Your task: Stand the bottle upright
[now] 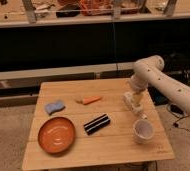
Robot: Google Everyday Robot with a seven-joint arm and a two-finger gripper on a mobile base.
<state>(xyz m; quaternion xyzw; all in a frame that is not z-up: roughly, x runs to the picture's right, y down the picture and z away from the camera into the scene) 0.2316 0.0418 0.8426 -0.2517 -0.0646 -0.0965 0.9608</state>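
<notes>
The robot's white, smooth-shelled tubular arm [160,82] enters from the right edge, rises to a rounded elbow joint and then drops steeply to the right side of the pale slatted wooden table [113,147]. Its gripper [134,96] points downward, low over the tabletop. Whether the gripper is spread or closed cannot be told, since it blends with the object beneath it.

The small whitish-cream elongated plastic bottle [138,111] appears to lie slantwise on the table directly under the gripper, just behind the round white cup [143,131], which stands upright.

Other items lie well to the left: a slim orange carrot [90,100], a soft light-blue sponge-like pad [54,106], a shallow round orange plate [56,135] with a glossy surface, and a flat black rectangular packet [97,124] with pale stripes.
</notes>
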